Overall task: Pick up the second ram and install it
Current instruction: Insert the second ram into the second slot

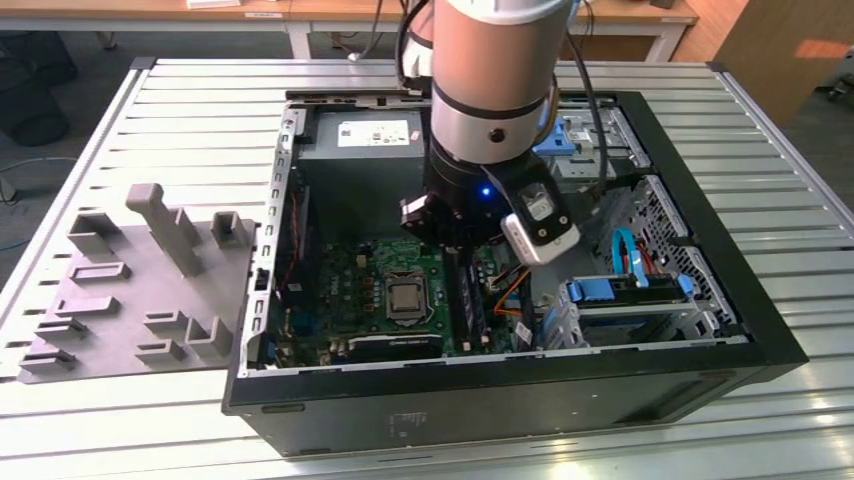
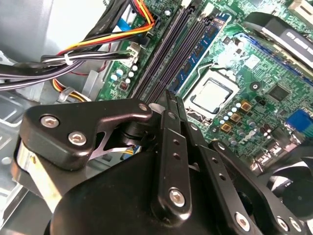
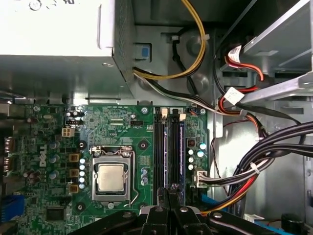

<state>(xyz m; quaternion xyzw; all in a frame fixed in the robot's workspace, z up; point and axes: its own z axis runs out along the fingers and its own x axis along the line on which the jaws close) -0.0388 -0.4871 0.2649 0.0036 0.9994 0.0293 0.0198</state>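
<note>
My gripper [image 1: 461, 238] is low inside the open computer case, over the green motherboard [image 3: 122, 127]. Its fingertips [image 3: 172, 188] are shut together with nothing between them. They sit just above one end of the memory slots [image 3: 168, 147], beside the processor socket [image 3: 113, 176]. A dark blue stick [image 3: 180, 147] stands seated in a slot, and a blue stick face [image 2: 199, 51] shows in the second wrist view. Another dark stick [image 3: 167, 147] appears to stand beside it. I cannot tell which one is the second ram, or whether the fingertips touch it. In the exterior view a dark stick [image 1: 467, 290] stands upright below the gripper.
The black case [image 1: 534, 380] lies open on a slatted metal table [image 1: 200, 110]. A grey plastic tray [image 1: 134, 290] with upright blocks sits at the exterior view's left. Cable bundles [image 3: 254, 161], the power supply [image 1: 367, 135] and drive bays [image 1: 627, 290] crowd the space around the slots.
</note>
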